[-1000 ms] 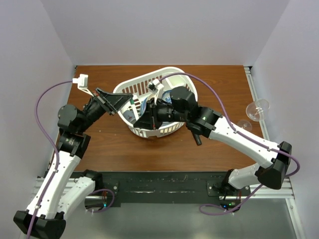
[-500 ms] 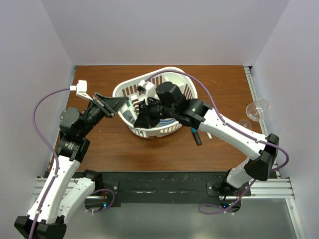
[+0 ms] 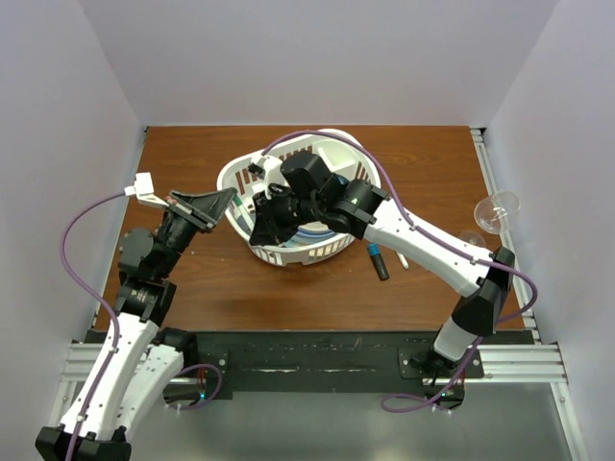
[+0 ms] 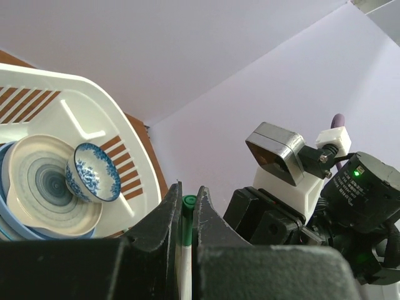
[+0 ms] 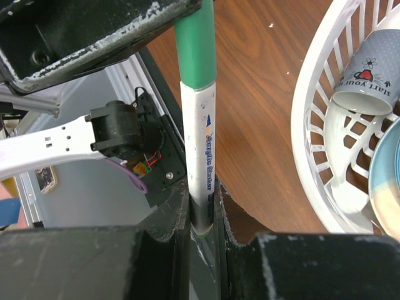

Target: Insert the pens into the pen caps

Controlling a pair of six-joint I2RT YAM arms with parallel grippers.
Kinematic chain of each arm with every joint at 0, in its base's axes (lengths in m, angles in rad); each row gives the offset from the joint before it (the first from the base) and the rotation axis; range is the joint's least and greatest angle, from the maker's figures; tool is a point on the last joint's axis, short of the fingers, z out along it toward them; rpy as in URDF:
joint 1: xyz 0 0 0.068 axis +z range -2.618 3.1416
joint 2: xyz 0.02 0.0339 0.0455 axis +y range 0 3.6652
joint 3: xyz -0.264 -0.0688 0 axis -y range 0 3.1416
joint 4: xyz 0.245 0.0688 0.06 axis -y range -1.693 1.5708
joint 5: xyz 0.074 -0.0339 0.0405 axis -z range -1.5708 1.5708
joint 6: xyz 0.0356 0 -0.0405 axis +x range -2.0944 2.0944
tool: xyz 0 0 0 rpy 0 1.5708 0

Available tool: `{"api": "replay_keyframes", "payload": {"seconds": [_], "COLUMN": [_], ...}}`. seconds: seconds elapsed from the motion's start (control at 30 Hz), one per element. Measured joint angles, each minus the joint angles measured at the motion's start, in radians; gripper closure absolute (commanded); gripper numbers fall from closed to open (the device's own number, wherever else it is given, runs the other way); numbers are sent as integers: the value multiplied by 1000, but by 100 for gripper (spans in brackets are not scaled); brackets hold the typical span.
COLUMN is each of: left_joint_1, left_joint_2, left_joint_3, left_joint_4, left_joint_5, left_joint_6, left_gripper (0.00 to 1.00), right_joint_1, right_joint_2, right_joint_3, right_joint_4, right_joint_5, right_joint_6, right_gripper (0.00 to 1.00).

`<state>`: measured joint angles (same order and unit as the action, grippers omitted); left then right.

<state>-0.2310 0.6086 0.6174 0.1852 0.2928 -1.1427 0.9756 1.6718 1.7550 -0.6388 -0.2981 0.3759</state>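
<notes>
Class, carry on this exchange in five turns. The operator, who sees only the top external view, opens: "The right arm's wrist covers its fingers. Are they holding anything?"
Observer: Yes. The right wrist view shows the right fingers shut on a white pen with blue print and a green end section.
Operator: And the left fingers?
Observer: The left wrist view shows them closed on a green-tipped white stick.
Operator: What lies in the white plastic basket? I see only part of it.
Observer: A small blue-and-white patterned bowl sits on a cream plate.
</notes>
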Motion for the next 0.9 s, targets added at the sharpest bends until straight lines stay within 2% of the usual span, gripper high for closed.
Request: {"api": "replay_keyframes", "payload": {"seconds": [0.3,0.5,0.9], "left_joint_1": [3,3,4], "left_joint_2": [-13,32,3], "left_joint_3": [-21,96,80], "left_joint_4": [0,-180,-172], "left_joint_5": [-23,-34,-56], "left_joint_6": [-32,74,111], "left_gripper": [100,100,100], "right_joint_1": [0,-3,-8], "right_joint_2": [24,42,97], "right_joint_3": [8,21,79], "right_joint_4": [10,24,8], "right_joint_5": [-12,-6,-48], "right_joint_6": [14,2,-12], "right_gripper": [100,100,100]}}
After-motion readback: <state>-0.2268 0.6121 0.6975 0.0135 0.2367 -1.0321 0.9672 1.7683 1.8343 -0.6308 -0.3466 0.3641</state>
